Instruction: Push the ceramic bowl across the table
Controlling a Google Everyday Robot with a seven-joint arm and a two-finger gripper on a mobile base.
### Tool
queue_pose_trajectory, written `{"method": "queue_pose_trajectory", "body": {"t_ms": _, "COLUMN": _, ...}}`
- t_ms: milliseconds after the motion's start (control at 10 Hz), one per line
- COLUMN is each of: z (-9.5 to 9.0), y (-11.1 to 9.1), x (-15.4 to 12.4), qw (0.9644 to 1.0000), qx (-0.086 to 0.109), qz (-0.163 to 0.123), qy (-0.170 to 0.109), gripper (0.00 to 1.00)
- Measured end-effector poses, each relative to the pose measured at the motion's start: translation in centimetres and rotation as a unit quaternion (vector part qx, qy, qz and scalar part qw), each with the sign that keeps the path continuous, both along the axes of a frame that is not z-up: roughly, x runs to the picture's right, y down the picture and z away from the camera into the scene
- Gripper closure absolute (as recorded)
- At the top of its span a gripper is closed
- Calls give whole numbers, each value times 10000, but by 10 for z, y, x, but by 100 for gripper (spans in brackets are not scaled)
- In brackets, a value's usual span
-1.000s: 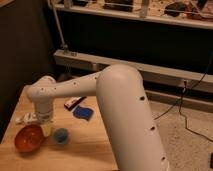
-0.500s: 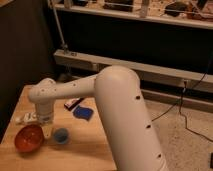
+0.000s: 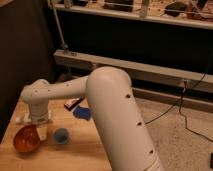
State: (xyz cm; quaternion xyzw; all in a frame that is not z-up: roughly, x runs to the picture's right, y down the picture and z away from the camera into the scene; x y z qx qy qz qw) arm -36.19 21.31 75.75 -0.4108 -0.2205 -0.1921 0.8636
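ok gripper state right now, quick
gripper: open or closed cannot be told; it is low over the table, beside the ceramic bowl, between it and the blue cup

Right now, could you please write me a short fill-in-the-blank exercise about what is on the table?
1. The ceramic bowl on the table is ___ in colour.
2. The small cup next to it is ___.
3. The tool hangs at the rim of the ___, on the side facing the cup.
Missing words: orange; blue; bowl.
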Motion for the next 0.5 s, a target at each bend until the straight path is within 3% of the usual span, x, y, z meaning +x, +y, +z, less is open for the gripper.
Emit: {"method": "queue_pose_trajectory", "body": {"t_ms": 500, "z": -12, "y": 6, "x": -32, "qw": 9988, "qx": -198, "qz": -3, "qy": -440, "gripper": 35}}
